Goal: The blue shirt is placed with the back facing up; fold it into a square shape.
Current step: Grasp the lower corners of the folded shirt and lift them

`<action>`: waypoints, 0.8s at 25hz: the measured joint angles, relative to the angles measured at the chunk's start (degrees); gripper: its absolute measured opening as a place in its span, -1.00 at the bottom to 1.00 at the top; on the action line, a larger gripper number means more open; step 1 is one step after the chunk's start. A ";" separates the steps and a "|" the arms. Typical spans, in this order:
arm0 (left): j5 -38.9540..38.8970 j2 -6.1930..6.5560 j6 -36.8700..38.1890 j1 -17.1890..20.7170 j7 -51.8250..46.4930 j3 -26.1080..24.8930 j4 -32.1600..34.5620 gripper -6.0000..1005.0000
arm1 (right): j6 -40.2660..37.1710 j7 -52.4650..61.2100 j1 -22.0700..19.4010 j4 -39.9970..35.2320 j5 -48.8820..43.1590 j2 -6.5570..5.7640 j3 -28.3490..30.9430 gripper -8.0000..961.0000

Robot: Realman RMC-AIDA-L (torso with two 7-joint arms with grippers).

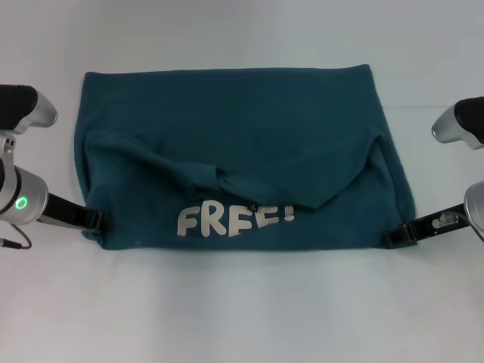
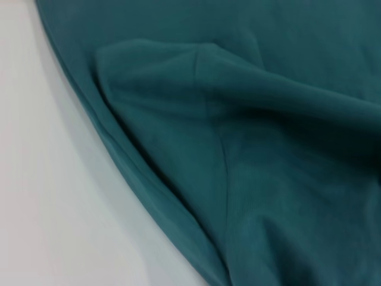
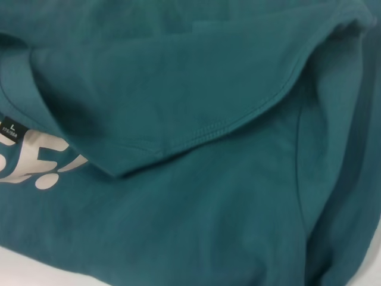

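Partly hidden lettering (image 1: 234, 220) on blue shirt (image 1: 227, 121)

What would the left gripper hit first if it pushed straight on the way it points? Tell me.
The left gripper sits at the near left corner of the blue shirt, pointing inward toward the right gripper. Going on, it would probably meet the shirt's folded fabric at once; the exact height is unclear.

White lettering (image 1: 234, 220) (top half) hidden under fold.
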 joint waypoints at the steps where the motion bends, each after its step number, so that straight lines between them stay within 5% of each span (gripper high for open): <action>1: 0.00 -0.03 0.02 -0.01 0.07 0.00 0.00 -0.80 | 0.31 -0.12 0.15 0.36 0.00 0.00 0.00 0.46; 7: -0.20 -0.20 0.18 0.07 0.81 0.00 -0.04 -0.80 | 1.36 -0.41 0.33 1.05 0.24 0.06 -0.05 -0.03; 10: -0.44 -0.25 0.31 0.32 1.32 -0.06 -0.02 -0.80 | 1.34 -0.86 0.33 1.07 0.40 0.06 -0.05 -0.55; 15: -0.44 -0.02 1.19 0.49 1.97 -0.08 0.38 -0.80 | -0.06 -1.62 -0.07 -0.82 0.50 0.06 0.03 -0.76; 20: -0.44 0.20 3.85 0.55 2.54 -0.48 1.98 -0.80 | -2.53 -1.85 -1.20 -4.85 0.54 0.12 -0.02 -0.77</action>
